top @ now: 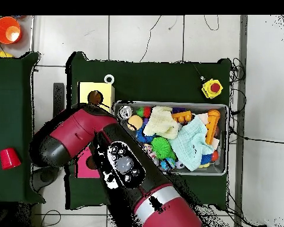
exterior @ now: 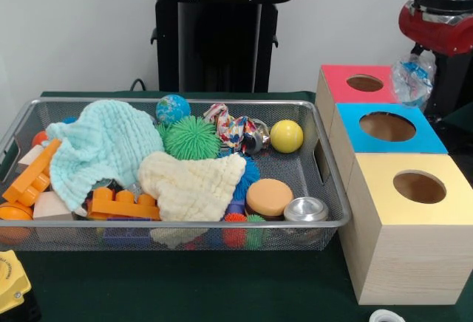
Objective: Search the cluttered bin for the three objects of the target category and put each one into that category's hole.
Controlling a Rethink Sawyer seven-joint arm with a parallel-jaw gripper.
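The wire mesh bin [exterior: 185, 226] fills the left of the front view and holds several toys and cloths; it also shows in the overhead view [top: 168, 105]. My gripper [exterior: 423, 60] hangs at the top right, shut on a crushed clear bottle with a blue label [exterior: 412, 78]. The bottle is in the air, just right of the pink box and behind the sky-blue box. The blue box's round hole [exterior: 387, 126] lies in front of and below it. In the overhead view my arm [top: 123, 165] hides the gripper, the bottle and the blue box. No other clear bottle shows in the bin.
A pink box [exterior: 364, 83] and a yellow box [exterior: 419, 187] flank the blue one. The bin holds a mint cloth [exterior: 103, 145], a cream cloth [exterior: 192, 185], a green spiky ball [exterior: 191, 137], a yellow ball [exterior: 286, 136], a metal can [exterior: 305, 209] and orange blocks [exterior: 122, 205].
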